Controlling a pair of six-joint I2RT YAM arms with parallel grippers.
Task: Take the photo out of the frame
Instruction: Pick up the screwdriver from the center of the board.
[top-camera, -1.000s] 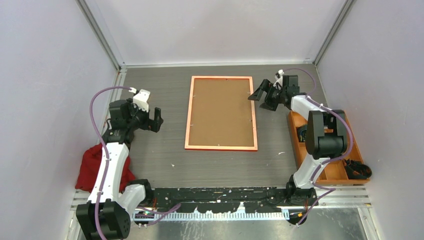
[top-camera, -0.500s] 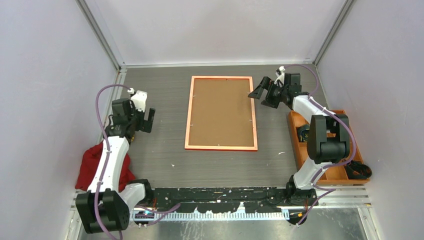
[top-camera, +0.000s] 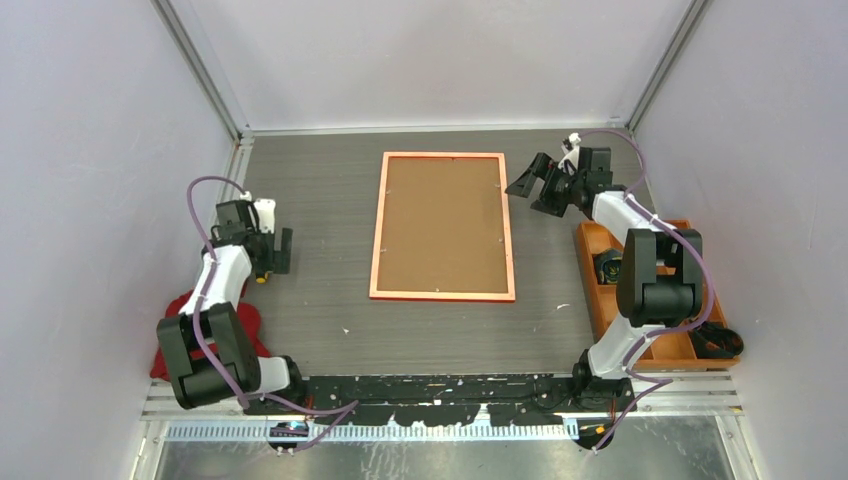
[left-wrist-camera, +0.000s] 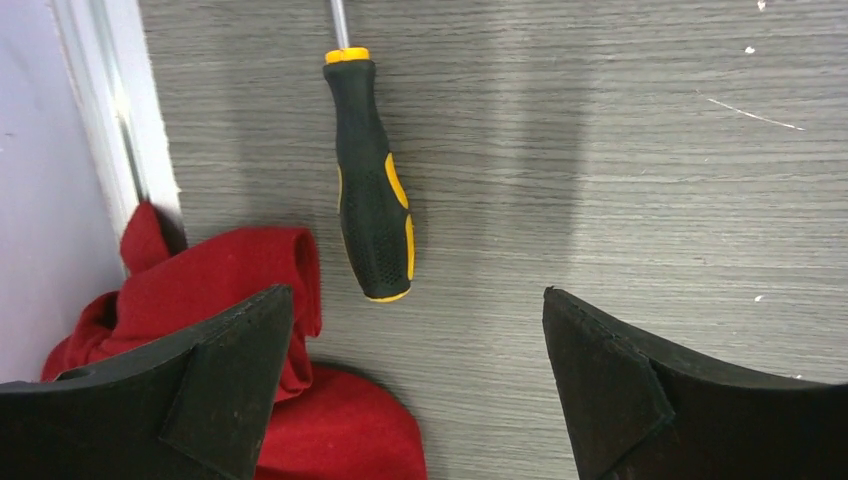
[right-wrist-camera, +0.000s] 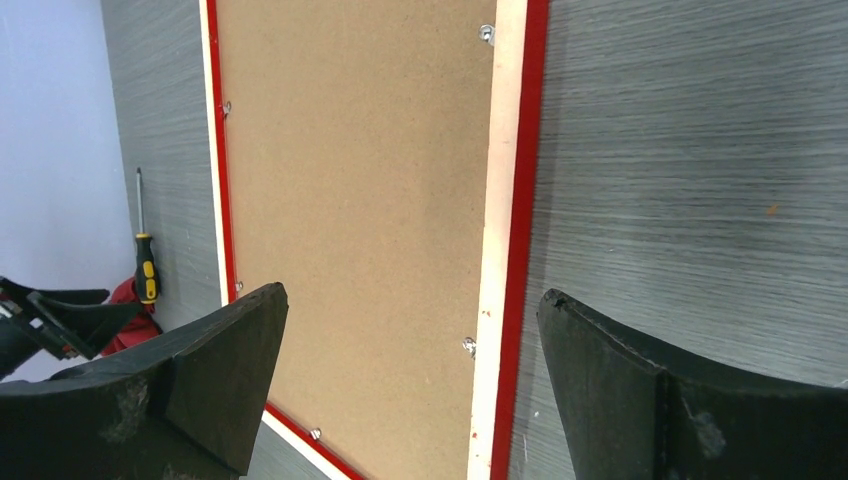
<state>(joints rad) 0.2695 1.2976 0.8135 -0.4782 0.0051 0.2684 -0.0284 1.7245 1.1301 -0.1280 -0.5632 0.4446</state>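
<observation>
The frame (top-camera: 508, 240) lies face down mid-table, its red rails around a brown backing board (top-camera: 442, 225). The photo is hidden under that board. My right gripper (top-camera: 530, 192) hovers open just off the frame's far right rail. In the right wrist view the rail (right-wrist-camera: 520, 200) and the board (right-wrist-camera: 350, 180) run between the open fingers of that gripper (right-wrist-camera: 412, 290), with small metal tabs (right-wrist-camera: 468, 346) along the board's edge. My left gripper (top-camera: 278, 255) is open at the table's left side, away from the frame. In the left wrist view this gripper (left-wrist-camera: 416, 300) holds nothing.
A black-and-yellow screwdriver (left-wrist-camera: 372, 180) lies just ahead of the left fingers, beside a red cloth (left-wrist-camera: 240, 290) bunched against the left wall (top-camera: 185, 325). An orange compartment tray (top-camera: 600, 295) with dark items stands along the right edge.
The left arm has drawn back toward the left wall and now points down over the screwdriver. The right gripper has shifted slightly right of the frame's edge and opened wider.
</observation>
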